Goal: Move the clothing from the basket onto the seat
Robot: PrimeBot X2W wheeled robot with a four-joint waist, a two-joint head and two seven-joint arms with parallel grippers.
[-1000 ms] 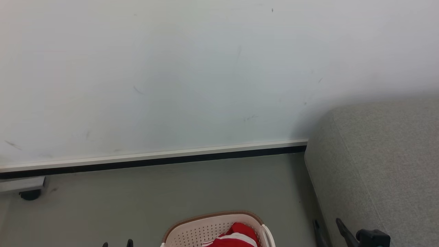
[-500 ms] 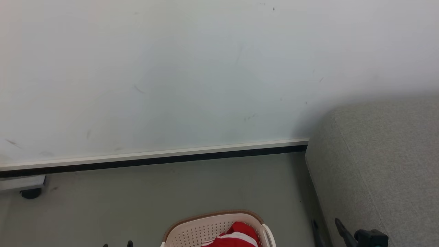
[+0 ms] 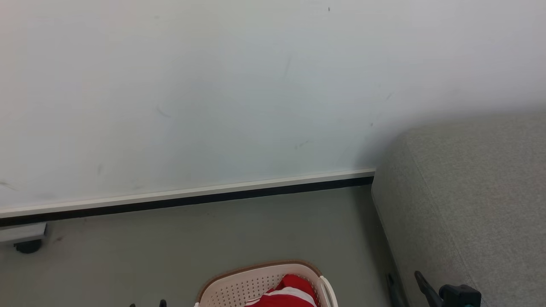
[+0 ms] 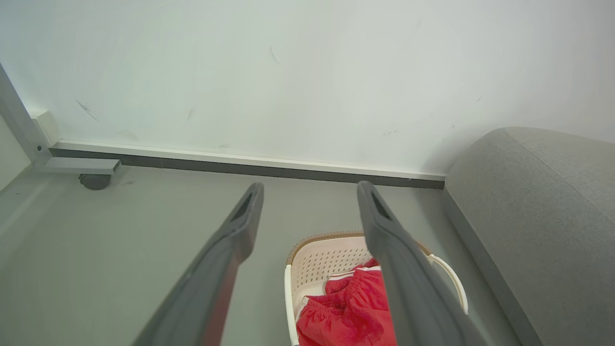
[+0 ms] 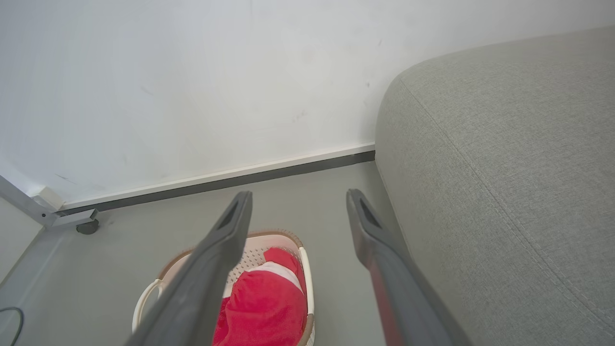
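Pre-grasp step: the left gripper (image 4: 310,185) and right gripper (image 5: 299,192) hang spread wide and empty above the laundry basket (image 4: 317,259), which holds the red clothing (image 4: 350,307) on the floor (image 4: 120,240) beside the grey sofa (image 4: 543,202); next, one gripper likely must descend and close on fabric.

White scuffed wall (image 3: 213,85) ahead of me, white skirting (image 3: 192,194) with black strip along its foot. Grey floor (image 3: 170,243) below. Black caster (image 3: 26,246) under grey metal bar (image 3: 21,232) far left, by wall. Thin dark cable (image 5: 9,319) on floor.
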